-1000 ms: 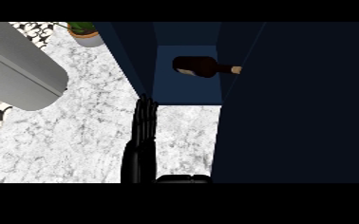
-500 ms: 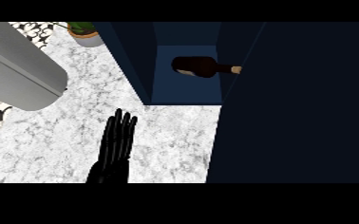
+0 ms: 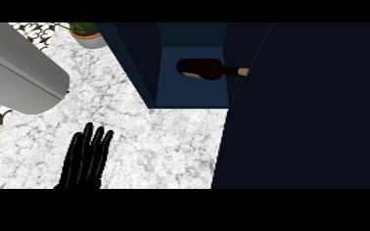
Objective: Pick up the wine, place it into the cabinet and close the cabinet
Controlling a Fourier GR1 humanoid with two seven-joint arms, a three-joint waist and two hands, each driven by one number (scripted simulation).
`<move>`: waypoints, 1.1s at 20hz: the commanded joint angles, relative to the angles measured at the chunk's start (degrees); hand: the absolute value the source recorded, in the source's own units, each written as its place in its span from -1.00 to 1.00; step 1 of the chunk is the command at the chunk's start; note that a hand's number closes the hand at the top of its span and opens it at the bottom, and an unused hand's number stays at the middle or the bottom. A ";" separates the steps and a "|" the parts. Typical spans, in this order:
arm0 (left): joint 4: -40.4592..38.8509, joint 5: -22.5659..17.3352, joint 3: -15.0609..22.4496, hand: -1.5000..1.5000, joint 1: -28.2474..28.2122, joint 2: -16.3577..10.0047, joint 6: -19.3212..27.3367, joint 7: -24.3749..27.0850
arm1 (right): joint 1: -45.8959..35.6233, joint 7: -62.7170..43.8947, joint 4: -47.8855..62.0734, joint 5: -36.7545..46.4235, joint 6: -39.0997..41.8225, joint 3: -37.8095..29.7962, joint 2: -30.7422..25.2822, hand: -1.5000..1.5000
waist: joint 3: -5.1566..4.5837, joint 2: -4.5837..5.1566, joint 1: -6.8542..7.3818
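Far to the left of the cabinet [image 3: 192, 95], a big grey rounded thing [image 3: 29, 73] is sitting on the marble counter [image 3: 166, 142]. A small potted plant [image 3: 86, 33] is standing behind it, nearer the cabinet's left wall. In front of the cabinet and to its left, the left hand [image 3: 86, 159] is showing over the counter, fingers stretched straight and together, holding nothing. The right hand isn't showing at all.

Inside the cabinet, the wine bottle [image 3: 206, 69] is lying on its side, fat end toward the left wall and neck pointing at the right wall. I'd reckon it's glass: heavy, stiff, slick, breakable and apt to roll. The thick body is the place to wrap fingers round, not the thin neck.

Right of the opening, the dark door [image 3: 296, 117] is standing open, so closing it looks to be what's left.
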State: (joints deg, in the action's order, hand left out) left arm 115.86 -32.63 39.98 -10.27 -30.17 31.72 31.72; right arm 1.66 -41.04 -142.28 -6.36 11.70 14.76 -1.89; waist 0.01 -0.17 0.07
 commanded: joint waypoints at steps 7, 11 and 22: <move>5.62 -9.72 -15.83 -1.00 -5.26 -8.49 -8.50 -0.83 | 4.09 -6.06 -5.52 -5.08 -1.78 13.18 1.89 1.00 | -0.05 -0.08 0.44; 2.93 -11.28 -19.19 -1.00 -10.32 -8.98 -13.05 2.60 | 0.13 -6.39 -4.42 -1.96 -0.48 19.14 1.86 1.00 | -0.09 -0.08 0.71; 2.02 -15.87 -30.13 -1.00 -12.12 -13.00 -20.14 -0.70 | -6.04 -3.94 1.55 10.87 -18.29 41.76 1.85 1.00 | -0.12 -0.31 0.23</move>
State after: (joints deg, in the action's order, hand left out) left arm 117.52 -47.65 12.60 -21.89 -41.95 13.08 32.23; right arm -1.05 -45.81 -140.59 0.42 -0.40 44.11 -1.00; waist -0.10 -0.43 0.29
